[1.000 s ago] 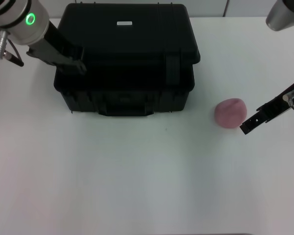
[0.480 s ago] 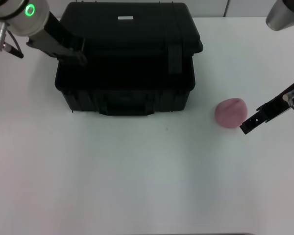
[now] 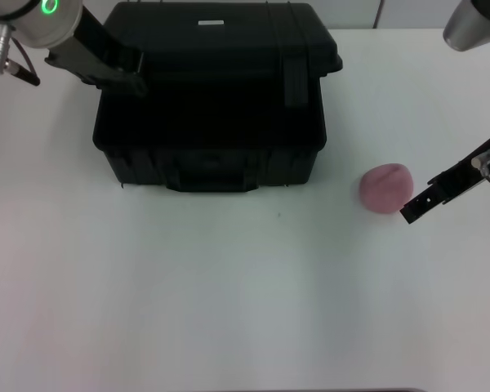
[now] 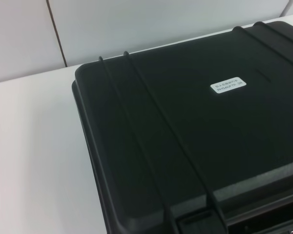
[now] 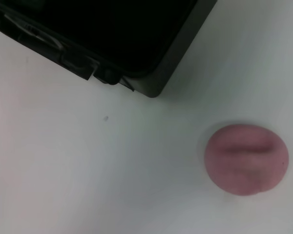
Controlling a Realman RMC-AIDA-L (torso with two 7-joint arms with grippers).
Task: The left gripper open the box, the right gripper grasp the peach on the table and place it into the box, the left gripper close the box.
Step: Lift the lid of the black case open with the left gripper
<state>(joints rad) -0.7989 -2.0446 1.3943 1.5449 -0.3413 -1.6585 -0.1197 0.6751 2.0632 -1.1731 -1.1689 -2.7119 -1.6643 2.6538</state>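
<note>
Head view: large black hard-plastic box with ribbed lid sits on the far-left part of the plain white table. Lid is lifted at its near edge, so a dark gap shows between lid and base; front handle and latches face the near side. Small white label lies on the lid top, toward the far edge.

Left gripper, a black 2-fingered claw on a thick white arm with a green ring light, is at the lid's left near corner, touching the lid edge. Cannot tell whether its fingers are apart or clamped on the lid.

Left wrist view: ribbed lid top of the box fills the picture, label visible, 4 raised ribs running across it; table beside it.

Small round dusty-pink peach rests on the table, to the right of the box and well apart from it. Right gripper, a slim black finger tip with thin wires, is just beside the peach on its right; it does not touch the peach, and finger state cannot be told.

Right wrist view: peach with faint crease on the table, box corner near it.
</note>
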